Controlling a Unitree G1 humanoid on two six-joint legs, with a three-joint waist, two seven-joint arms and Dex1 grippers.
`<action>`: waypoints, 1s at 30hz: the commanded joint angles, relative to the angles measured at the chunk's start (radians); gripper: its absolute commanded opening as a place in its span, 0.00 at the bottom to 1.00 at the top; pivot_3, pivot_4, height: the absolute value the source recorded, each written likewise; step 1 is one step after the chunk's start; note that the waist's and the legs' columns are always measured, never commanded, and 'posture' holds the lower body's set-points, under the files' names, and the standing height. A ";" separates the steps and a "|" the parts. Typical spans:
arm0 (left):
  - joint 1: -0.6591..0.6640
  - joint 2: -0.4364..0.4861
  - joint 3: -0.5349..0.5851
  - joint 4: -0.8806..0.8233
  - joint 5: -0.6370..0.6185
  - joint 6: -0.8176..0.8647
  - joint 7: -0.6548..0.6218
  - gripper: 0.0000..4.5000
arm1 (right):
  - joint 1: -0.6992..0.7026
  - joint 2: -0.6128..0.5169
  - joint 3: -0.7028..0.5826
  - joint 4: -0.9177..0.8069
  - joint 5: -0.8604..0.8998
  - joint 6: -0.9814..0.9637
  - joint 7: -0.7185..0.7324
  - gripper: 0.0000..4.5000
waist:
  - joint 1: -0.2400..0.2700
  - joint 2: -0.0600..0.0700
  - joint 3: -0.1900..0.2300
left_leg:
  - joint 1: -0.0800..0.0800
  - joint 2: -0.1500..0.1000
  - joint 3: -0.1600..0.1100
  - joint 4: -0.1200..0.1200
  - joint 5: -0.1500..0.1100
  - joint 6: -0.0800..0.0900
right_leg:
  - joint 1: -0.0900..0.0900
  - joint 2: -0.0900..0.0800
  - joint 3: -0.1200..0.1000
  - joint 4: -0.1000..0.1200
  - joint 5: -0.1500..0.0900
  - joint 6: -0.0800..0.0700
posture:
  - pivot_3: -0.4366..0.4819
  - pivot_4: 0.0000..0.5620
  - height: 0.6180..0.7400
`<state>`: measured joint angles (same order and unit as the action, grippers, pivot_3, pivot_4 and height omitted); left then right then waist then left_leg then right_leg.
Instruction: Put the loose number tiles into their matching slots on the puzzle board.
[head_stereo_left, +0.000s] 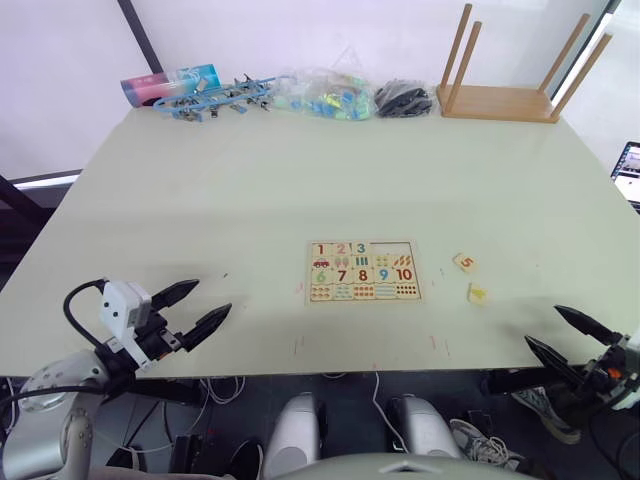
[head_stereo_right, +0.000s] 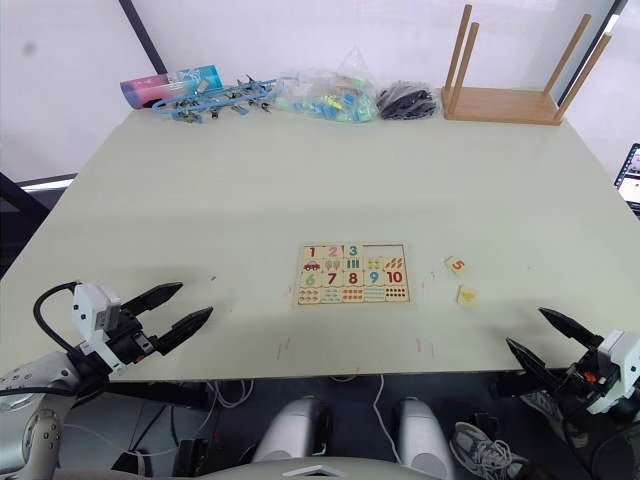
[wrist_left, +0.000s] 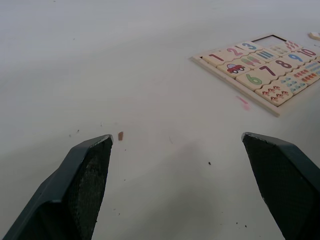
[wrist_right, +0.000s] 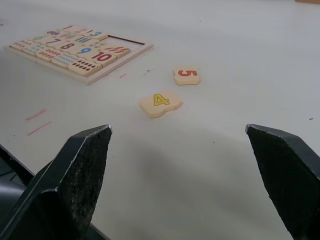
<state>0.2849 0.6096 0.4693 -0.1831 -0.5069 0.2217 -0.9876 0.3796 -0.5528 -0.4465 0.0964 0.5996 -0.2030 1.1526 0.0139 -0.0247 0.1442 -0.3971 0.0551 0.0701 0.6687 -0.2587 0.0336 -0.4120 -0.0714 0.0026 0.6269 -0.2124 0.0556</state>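
The table (head_stereo_left: 250, 190) is a broad pale surface carrying the puzzle board (head_stereo_left: 363, 271) toward its near edge, roughly midway between the side edges. The board lies flat; tiles 1, 2 and 3 sit in the top row, and the two slots (head_stereo_left: 393, 248) at that row's right end stand empty. Two loose tiles rest on the table just right of the board, near each other but apart: the 5 tile (wrist_right: 187, 75) farther from the near edge, the 4 tile (wrist_right: 160, 103) closer to it. Both look like thin, rigid, light wood, probably smooth-faced and liable to slide; grasping across opposite side edges appears soundest. The left gripper (head_stereo_left: 193, 310) and right gripper (head_stereo_left: 568, 332) hover at the near edge, jaws spread, holding nothing.
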 joint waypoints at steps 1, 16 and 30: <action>0.002 0.015 0.015 -0.004 -0.014 -0.027 -0.009 0.97 | 0.001 -0.006 -0.026 -0.013 0.007 -0.018 0.008 1.00 | 0.000 0.000 0.000 | 0.000 0.000 0.000 0.000 0.000 0.000 | 0.000 0.000 0.000 0.000 0.000 0.000 | 0.48 0.27 1.00; -0.004 0.024 0.009 0.029 -0.008 -0.058 -0.020 0.97 | -0.016 -0.008 -0.022 -0.008 -0.003 -0.014 0.008 1.00 | 0.000 0.000 0.000 | 0.000 0.000 0.000 0.000 -0.001 -0.002 | 0.000 -0.001 0.000 0.000 -0.002 0.003 | 0.48 0.27 1.00; -0.051 0.068 -0.024 0.062 -0.012 -0.096 -0.107 0.97 | -0.030 -0.020 0.008 -0.049 -0.020 0.008 0.010 1.00 | 0.000 0.001 0.000 | 0.000 0.000 0.000 -0.001 -0.001 -0.002 | -0.001 -0.001 0.000 -0.001 -0.002 0.003 | 0.48 0.27 1.00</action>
<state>0.2538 0.6473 0.4585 -0.1199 -0.5065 0.1565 -1.0508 0.3550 -0.5527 -0.4403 0.0887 0.5797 -0.2024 1.1602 0.0140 -0.0242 0.1446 -0.3974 0.0555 0.0705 0.6675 -0.2601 0.0313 -0.4130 -0.0726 0.0024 0.6262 -0.2141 0.0582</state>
